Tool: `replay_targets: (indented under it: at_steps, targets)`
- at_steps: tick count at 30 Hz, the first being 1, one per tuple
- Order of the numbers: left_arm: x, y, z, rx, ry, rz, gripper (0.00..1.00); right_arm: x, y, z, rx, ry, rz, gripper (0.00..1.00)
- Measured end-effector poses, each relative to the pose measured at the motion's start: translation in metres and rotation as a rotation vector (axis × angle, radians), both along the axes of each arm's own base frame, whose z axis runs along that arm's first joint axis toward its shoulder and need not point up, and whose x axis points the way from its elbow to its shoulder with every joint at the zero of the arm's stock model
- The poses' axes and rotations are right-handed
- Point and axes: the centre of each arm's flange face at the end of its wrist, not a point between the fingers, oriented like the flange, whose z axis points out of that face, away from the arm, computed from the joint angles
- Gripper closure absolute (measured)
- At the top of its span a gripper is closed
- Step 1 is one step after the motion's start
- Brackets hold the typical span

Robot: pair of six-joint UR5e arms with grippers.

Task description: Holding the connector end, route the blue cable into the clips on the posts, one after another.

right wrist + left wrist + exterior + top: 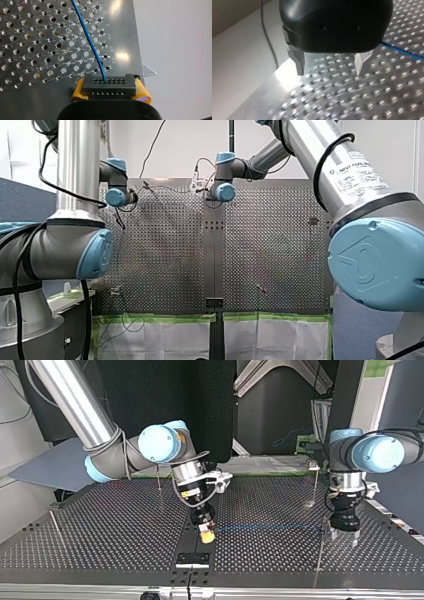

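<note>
Nearest the table's edge in the top view, my right gripper [206,533] has its yellow pads clamped on the black connector [108,86]. The blue cable [270,527] runs straight from it to a post [320,552] beside my left gripper [329,71], whose fingers are spread wide and hold nothing. I cannot tell whether that post's clip holds the cable. The far posts [159,477] look bare, so most of the routing seems left to do.

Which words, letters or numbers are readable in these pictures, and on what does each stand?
"Z", "AA", "AB", "AC": marks beside holes at the table edge.
"UNIVERSAL RO...": label on my right arm; its smaller lines are blurred.
Sticker on that arm's wrist, top view: too small to read.
</note>
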Motion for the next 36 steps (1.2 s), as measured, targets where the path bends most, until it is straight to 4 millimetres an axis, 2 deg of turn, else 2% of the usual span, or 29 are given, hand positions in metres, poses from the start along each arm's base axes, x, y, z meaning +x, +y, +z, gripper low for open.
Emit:
replay_targets:
  at_steps: [6, 16, 23, 36]
  targets:
    - [-0.012, -0.02, 0.005, 0.039, 0.032, 0.005, 0.0, -0.001, 0.0, -0.001, 0.005, 0.01, -0.001, 1.0]
    - [-0.028, -0.018, -0.003, 0.102, 0.12, 0.062, 0.0, -0.002, 0.002, -0.005, 0.023, 0.031, -0.002, 1.0]
    - [-0.039, -0.025, -0.012, 0.161, 0.192, 0.043, 0.0, -0.003, 0.001, -0.005, 0.026, 0.035, -0.003, 1.0]
    - [-0.076, -0.036, -0.008, 0.123, 0.269, 0.009, 0.0, -0.003, 0.001, -0.005, 0.026, 0.035, -0.004, 1.0]
